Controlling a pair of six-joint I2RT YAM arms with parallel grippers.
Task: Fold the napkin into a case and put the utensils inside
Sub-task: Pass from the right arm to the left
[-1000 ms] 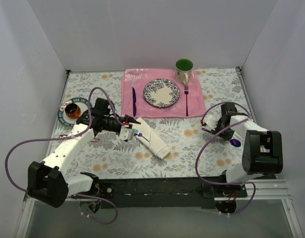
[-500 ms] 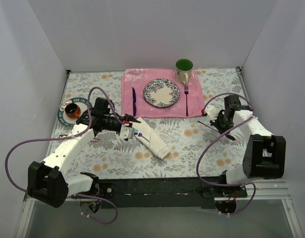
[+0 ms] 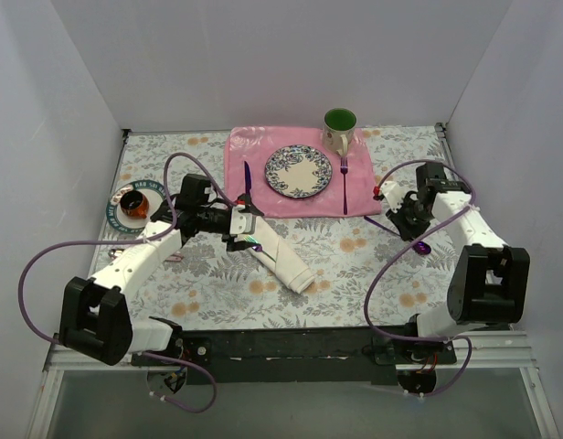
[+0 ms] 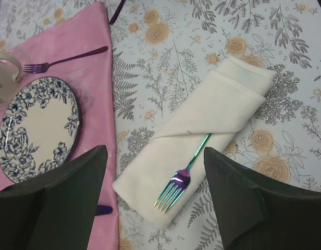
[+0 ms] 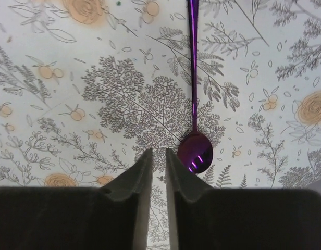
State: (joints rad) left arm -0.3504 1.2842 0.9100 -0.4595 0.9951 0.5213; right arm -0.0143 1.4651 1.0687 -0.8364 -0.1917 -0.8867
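Since a second ago the left gripper (image 4: pixel 155 154) has shifted toward the pink placemat (image 4: pixel 98 67) and its jaws have spread. The right gripper (image 5: pixel 159 154) has pulled farther from the near edge, and the spoon (image 5: pixel 195 155) has moved with it.

The left jaws stand wide apart, hold nothing, and hover over the case (image 4: pixel 215 107). The case lies slantwise on the floral tablecloth (image 5: pixel 72 78), just beside the placemat. An iridescent fork (image 4: pixel 187 169) has its handle tucked under a fold of the case, with the tines out on the cloth.

The right fingers are nearly together with a slim gap and are empty. The spoon lies flat on the tablecloth, its purple bowl just right of the fingertips.
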